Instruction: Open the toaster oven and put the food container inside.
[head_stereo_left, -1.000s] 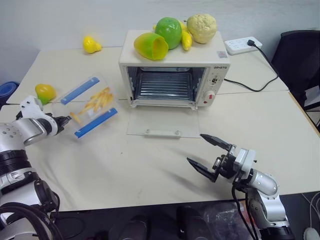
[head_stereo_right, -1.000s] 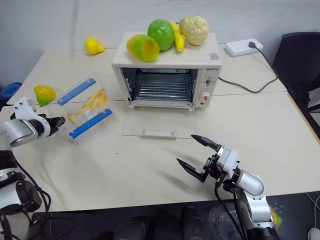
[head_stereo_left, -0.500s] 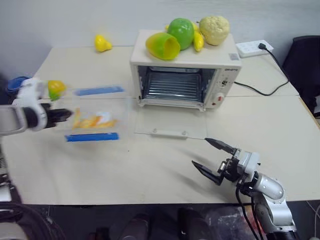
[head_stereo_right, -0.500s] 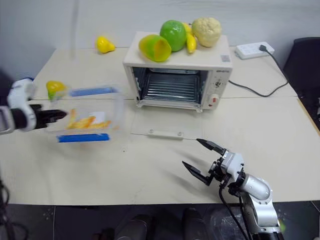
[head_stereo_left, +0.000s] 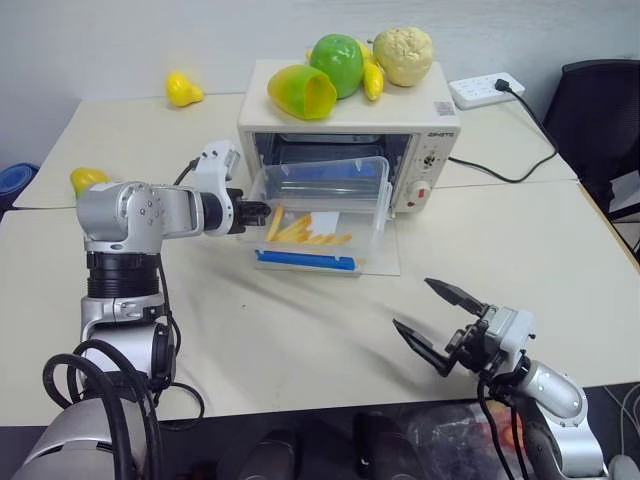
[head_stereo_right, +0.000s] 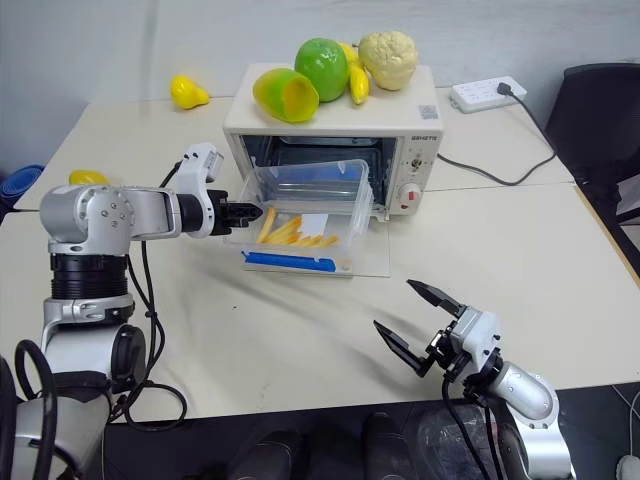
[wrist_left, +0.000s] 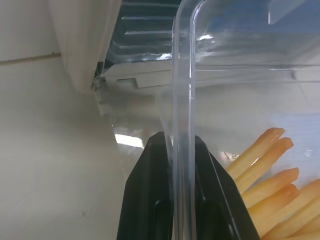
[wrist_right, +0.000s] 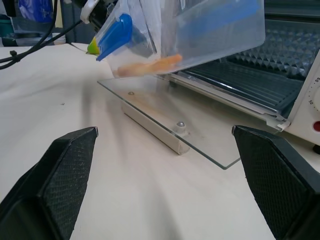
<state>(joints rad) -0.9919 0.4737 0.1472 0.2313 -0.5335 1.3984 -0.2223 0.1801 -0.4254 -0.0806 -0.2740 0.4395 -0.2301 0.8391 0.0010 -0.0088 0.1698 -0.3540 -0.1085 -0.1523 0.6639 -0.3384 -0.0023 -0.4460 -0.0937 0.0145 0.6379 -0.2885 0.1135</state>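
Silver-grey arm segments, white wrist housings, black cables; left gripper (head_stereo_left: 258, 212), right gripper (head_stereo_left: 438, 321): black textured fingers.

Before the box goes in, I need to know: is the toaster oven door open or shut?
Open. The toaster oven has its glass door folded down flat on the table, and the wire rack inside is exposed behind the food container.

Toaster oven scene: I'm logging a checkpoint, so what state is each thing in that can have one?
toaster oven: glass door dropped fully open, flat on the table.
food container: held above the open door at the oven mouth, tilted, not yet inside.
left gripper: shut on the container's wall.
right gripper: open, holding nothing, apart from the oven.
yellow-green cup: lying on its side on the oven top.
power strip: one cord plugged in.
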